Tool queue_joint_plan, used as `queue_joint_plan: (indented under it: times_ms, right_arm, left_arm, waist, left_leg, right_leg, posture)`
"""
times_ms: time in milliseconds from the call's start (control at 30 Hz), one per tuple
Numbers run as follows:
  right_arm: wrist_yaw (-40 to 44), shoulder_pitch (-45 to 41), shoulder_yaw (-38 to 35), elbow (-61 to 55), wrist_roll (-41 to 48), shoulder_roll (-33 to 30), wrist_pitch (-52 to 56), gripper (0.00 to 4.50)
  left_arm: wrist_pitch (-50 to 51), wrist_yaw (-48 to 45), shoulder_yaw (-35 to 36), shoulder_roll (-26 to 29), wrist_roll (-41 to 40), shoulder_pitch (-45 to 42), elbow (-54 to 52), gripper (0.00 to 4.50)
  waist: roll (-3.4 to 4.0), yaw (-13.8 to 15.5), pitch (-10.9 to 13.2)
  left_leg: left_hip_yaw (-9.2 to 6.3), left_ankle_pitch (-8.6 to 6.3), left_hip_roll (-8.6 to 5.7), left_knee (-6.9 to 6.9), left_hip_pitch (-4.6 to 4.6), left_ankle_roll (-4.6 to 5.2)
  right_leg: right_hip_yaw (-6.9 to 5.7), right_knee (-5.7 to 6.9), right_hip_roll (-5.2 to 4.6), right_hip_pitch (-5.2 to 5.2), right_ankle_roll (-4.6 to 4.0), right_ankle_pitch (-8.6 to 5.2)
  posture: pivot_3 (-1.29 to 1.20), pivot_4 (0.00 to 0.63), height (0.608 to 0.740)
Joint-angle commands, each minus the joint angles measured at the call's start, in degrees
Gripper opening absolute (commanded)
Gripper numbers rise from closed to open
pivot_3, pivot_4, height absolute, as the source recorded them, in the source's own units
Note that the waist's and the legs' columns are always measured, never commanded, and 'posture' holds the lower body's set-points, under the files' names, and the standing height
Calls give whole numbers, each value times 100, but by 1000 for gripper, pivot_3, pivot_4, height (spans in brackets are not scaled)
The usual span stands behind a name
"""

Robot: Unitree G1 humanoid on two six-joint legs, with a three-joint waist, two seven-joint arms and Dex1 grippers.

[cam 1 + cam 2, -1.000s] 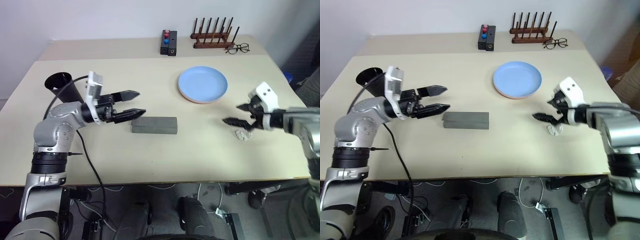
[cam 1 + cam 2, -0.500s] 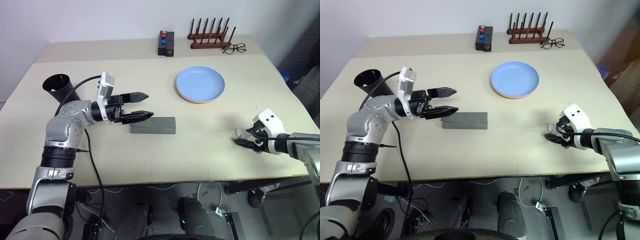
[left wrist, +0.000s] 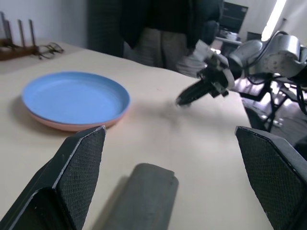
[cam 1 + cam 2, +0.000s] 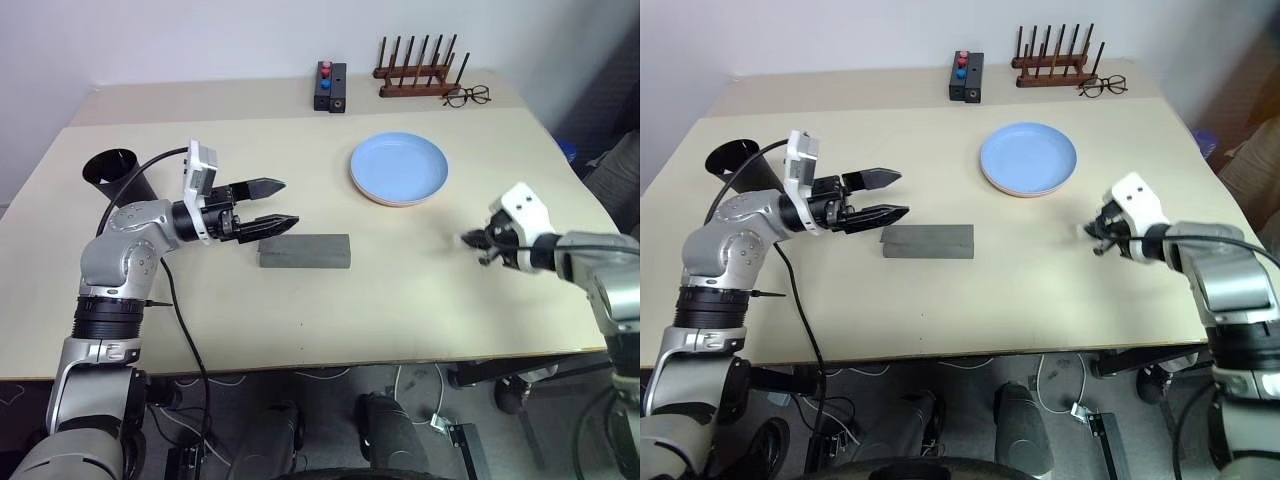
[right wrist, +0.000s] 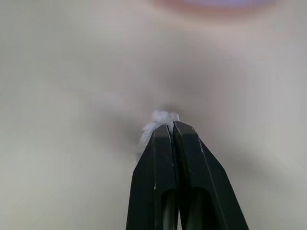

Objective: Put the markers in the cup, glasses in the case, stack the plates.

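Observation:
The light blue plate [image 4: 399, 166] lies on top of the salmon pink one [image 4: 385, 198] at the table's back right. The grey case [image 4: 304, 251] lies closed at mid-table. The black cup [image 4: 114, 169] stands at the far left, behind my left arm. My left gripper [image 4: 290, 200] hovers open, level, just above and left of the case, with nothing in it. My right gripper [image 4: 471, 240] is shut on a small white crumpled scrap [image 5: 160, 117], right of the case and in front of the plates. The markers are out of view.
A wooden peg rack [image 4: 418, 72] stands at the back edge, with thin-wire clear eyeglasses [image 4: 468, 96] beside it. A black box with red and blue buttons [image 4: 329, 86] stands left of the rack. A person's legs [image 3: 158, 33] stand beyond the table's right side.
My right gripper dropped to the white scrap near the front right, shut on it and started back up with it. The left gripper stayed open by the case.

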Motion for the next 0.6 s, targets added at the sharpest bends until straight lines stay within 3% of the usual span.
queue_joint_plan:
  times_ms: [33,167,300,467,600]
  right_arm:
    - [-278,-760,-348,268,198,312,-141,38]
    - [-544,-1636,-100,1301,-142,766,-910,38]
    - [-1142,-2719,257,3572,-850,1512,-2482,38]
    - [-1030,-3239,214,5090,-949,1874,-3280,38]
    - [-1069,-3302,170,5461,-1018,1893,-3656,1831]
  left_arm:
    - [-270,170,227,4,57,-86,-83,4500]
    - [-492,388,315,-60,104,-201,133,4500]
    - [-647,545,318,-118,210,-222,162,4500]
    - [-530,661,377,-43,142,24,-179,4500]
    - [-460,801,491,27,74,300,-457,4500]
  waist:
    - [0,13,0]
    - [-1,27,0]
    - [-1,-16,0]
    - [-1,-33,1]
    - [1,-36,1]
  left_leg:
    - [0,0,0,0,-1,0]
    - [-1,-1,-2,0,-4,2]
    - [3,-2,-2,0,-3,3]
    - [4,-1,0,-9,-11,2]
    - [4,-2,-2,-7,-16,4]
  right_leg:
    - [0,0,0,-1,0,0]
    - [-1,-7,-1,0,1,1]
    - [1,-7,0,-2,1,4]
    - [3,-12,1,-12,1,5]
    - [5,-11,0,-16,1,5]
  posture:
    - [0,150,740]
    - [0,150,740]
    - [0,150,740]
    - [0,150,740]
    - [0,150,740]
